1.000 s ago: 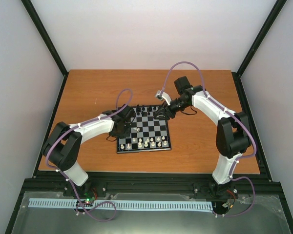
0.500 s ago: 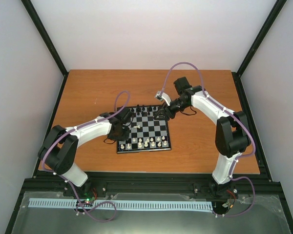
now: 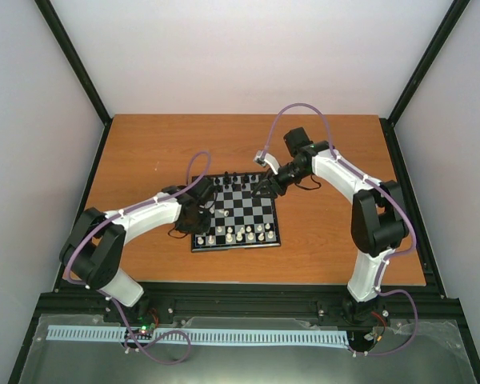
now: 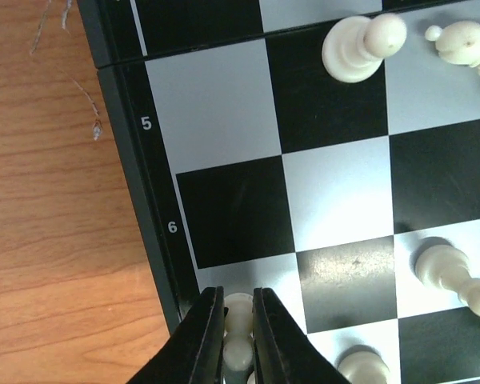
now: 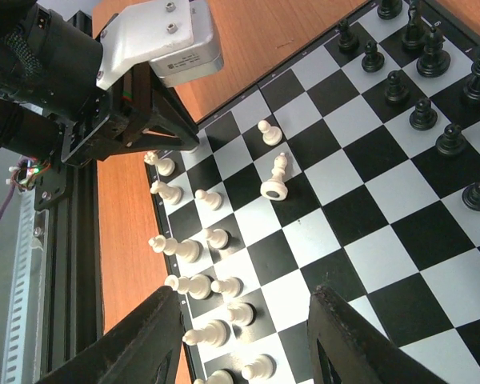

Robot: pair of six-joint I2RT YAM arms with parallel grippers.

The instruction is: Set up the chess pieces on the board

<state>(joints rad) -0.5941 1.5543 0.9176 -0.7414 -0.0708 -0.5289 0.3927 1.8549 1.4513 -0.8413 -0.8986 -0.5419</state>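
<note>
The left arm's elbow has swung nearer since a second ago. The left gripper (image 4: 238, 298) stays pinched on a white piece (image 4: 238, 320) at the board's (image 3: 244, 210) left edge. White pieces (image 3: 242, 234) crowd the near rows and black pieces (image 3: 234, 179) the far row. There the right gripper (image 5: 242, 296) hovers half-open, holding nothing.

Robot lab test cell, not a home or shop: plain white panel walls (image 3: 248, 56) inside black metal frame struts (image 3: 72, 58). Orange-brown wooden tabletop (image 3: 160, 144). White-and-black left arm (image 3: 152, 210) and right arm (image 3: 340, 172) bolted to a black metal rail (image 3: 248, 299). Purple cable loops (image 3: 304, 105), pale blue slotted cable duct (image 3: 224, 336) along the front.
</note>
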